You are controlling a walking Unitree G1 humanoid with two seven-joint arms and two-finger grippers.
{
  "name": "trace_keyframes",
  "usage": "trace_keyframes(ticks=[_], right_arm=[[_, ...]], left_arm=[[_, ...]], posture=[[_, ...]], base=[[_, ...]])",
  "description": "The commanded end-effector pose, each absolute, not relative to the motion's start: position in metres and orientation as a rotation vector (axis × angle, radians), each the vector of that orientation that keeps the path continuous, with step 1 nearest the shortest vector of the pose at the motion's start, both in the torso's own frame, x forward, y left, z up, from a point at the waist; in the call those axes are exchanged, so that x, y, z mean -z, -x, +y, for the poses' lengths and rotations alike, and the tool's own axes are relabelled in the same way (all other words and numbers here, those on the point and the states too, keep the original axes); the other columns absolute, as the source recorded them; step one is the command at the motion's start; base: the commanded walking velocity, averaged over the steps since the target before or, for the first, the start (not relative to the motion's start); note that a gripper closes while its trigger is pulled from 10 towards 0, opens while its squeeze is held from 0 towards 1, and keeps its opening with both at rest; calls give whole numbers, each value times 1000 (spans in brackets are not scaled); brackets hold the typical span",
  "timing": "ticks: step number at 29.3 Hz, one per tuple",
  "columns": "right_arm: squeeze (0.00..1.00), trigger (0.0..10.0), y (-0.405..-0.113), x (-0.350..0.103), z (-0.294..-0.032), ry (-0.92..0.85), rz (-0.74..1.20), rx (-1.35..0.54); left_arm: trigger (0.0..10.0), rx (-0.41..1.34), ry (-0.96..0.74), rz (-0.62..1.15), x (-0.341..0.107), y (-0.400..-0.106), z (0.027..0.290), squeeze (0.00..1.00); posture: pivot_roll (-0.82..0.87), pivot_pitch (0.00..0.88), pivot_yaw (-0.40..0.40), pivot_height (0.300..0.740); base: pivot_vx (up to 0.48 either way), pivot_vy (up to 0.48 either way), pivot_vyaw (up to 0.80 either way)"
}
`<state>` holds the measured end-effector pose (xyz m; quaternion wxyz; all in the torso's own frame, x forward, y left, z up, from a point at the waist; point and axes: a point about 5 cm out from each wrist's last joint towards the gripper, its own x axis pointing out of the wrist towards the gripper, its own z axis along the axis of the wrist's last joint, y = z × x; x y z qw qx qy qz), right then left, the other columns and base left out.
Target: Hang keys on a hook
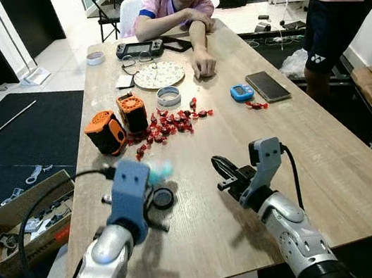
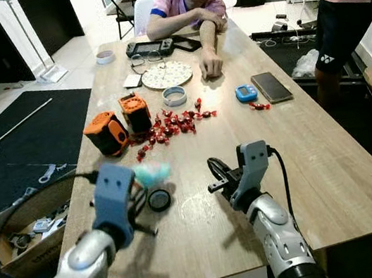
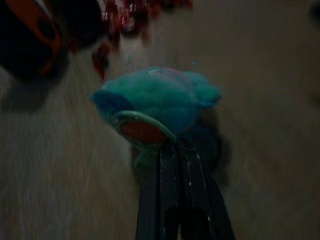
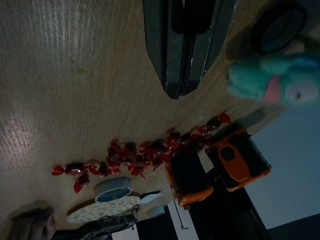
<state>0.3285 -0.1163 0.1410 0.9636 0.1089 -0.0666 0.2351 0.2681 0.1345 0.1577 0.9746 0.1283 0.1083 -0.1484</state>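
Keys (image 3: 155, 100) hang clamped in my left gripper (image 3: 172, 150) above the table (image 1: 335, 178); right gripper (image 4: 175, 92) idles, fingers together. Next I must find a hook.

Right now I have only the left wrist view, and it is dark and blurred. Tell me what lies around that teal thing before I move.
Observer: A black round disc lies on the table, just on the robot's side of the teal plush gripped by the left end effector.
Operator: Report the other arm.
Observer: The right end effector is over the table to the plush's right, fingers together, holding nothing.
Operator: Give me the far side.
Observer: A seated person's forearm rests on the table's far end, beyond scattered red candies.
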Motion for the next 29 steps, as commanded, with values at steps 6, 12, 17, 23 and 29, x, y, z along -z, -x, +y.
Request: trace_keyframes(ticks=[6,12,17,23,29], right_arm=[[0,10000,-328,-138,-114,-225,-121,-481],[0,10000,-328,-138,-113,-223,-119,-489],[0,10000,-327,-138,-112,-223,-119,-495],[0,10000,-328,-138,-110,-223,-116,-501],[0,10000,-328,-138,-109,-224,-120,-504]], left_arm=[[10000,175,-304,326,-139,-266,154,294],[10000,150,-282,304,-141,-264,159,1000],[10000,135,-236,217,-156,-262,161,0],[10000,65,-166,209,-159,-265,175,0],[10000,77,-220,262,-146,-265,178,0]], posture=[[203,149,26,740],[206,147,21,740],[208,145,20,740],[212,140,17,740],[207,142,20,740]], base=[[0,0,0],[0,0,0],[0,0,0],[0,0,0],[0,0,0]])
